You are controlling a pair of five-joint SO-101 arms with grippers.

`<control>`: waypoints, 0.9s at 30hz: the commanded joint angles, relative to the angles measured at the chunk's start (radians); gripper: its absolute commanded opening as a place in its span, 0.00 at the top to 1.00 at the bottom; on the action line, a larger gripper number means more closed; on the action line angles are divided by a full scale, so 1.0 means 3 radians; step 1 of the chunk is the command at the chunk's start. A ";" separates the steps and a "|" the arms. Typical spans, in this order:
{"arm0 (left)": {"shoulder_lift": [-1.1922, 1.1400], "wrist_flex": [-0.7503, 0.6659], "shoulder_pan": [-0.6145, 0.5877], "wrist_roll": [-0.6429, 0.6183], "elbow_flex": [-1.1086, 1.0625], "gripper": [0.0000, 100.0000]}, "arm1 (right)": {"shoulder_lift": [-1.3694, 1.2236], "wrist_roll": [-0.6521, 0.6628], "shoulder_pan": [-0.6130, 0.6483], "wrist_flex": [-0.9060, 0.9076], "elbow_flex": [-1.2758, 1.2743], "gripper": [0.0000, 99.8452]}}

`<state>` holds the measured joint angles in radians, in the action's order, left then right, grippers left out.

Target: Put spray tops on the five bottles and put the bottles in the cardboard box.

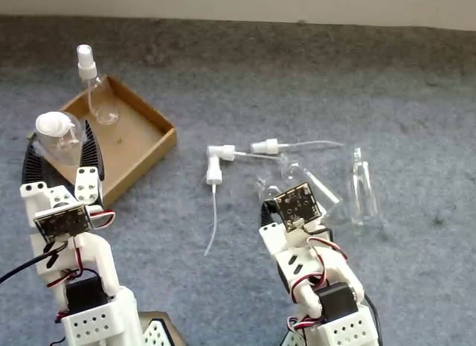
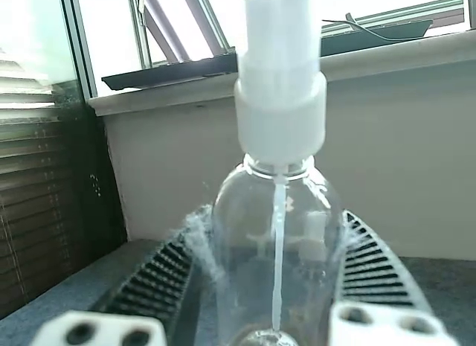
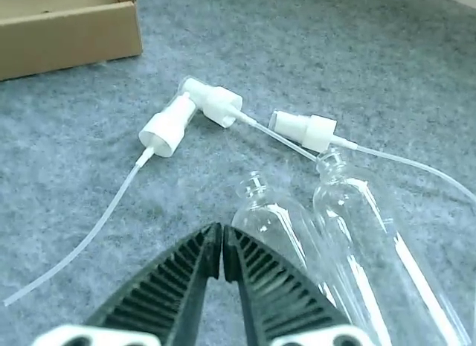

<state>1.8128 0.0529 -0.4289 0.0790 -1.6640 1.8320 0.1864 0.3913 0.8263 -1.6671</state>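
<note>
My left gripper (image 1: 61,149) is shut on a clear bottle (image 1: 58,134) that carries a white spray top (image 2: 279,85), held upright over the near left corner of the cardboard box (image 1: 141,145). In the left wrist view the bottle (image 2: 275,249) stands between the ribbed fingers (image 2: 156,279). Another topped bottle (image 1: 95,89) stands in the box's far corner. Three loose spray tops (image 1: 214,171) (image 1: 222,151) (image 1: 266,146) lie mid-table. My right gripper (image 3: 222,234) is shut with nothing in it, just short of two topless bottles (image 3: 279,219) (image 3: 364,219) lying side by side.
A third bare bottle (image 1: 362,188) lies to the right of the right arm's wrist (image 1: 297,203). One top's long dip tube (image 1: 212,219) trails toward the table's front. Grey carpet covers the table; a box corner (image 3: 67,22) shows beyond the tops.
</note>
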 commanded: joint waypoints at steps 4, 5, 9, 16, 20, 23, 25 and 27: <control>0.0008 0.0005 -0.0054 0.0026 0.0013 0.88 | 0.0028 0.0010 -0.0033 -0.0289 -0.0386 0.99; 0.0008 0.0015 -0.0043 0.0026 0.0054 0.88 | 0.0028 0.0010 -0.0033 -0.0294 -0.0401 0.99; -0.0146 0.0020 -0.0038 0.0026 0.0197 0.88 | 0.0028 0.0010 -0.0033 -0.0294 -0.0401 0.99; -0.1245 0.0000 -0.0054 0.0015 0.0795 0.88 | 0.0028 0.0010 -0.0033 -0.0294 -0.0401 0.99; -0.1834 0.0000 -0.0059 0.0015 0.1123 0.88 | 0.0028 0.0010 -0.0033 -0.0294 -0.0401 0.99; -0.2197 -0.0031 -0.0059 0.0015 0.1261 0.88 | 0.0028 0.0010 -0.0033 -0.0294 -0.0401 0.99; -0.2406 -0.0251 -0.0074 -0.0107 0.1286 0.88 | 0.0028 0.0010 -0.0033 -0.0289 -0.0401 0.99; -0.2626 -0.0563 -0.0151 -0.0256 0.1281 0.88 | 0.0028 0.0010 -0.0033 -0.0289 -0.0401 0.99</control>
<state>1.1347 0.0284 -0.4304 0.0744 -1.3510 1.8320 0.1864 0.3913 0.7664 -1.6671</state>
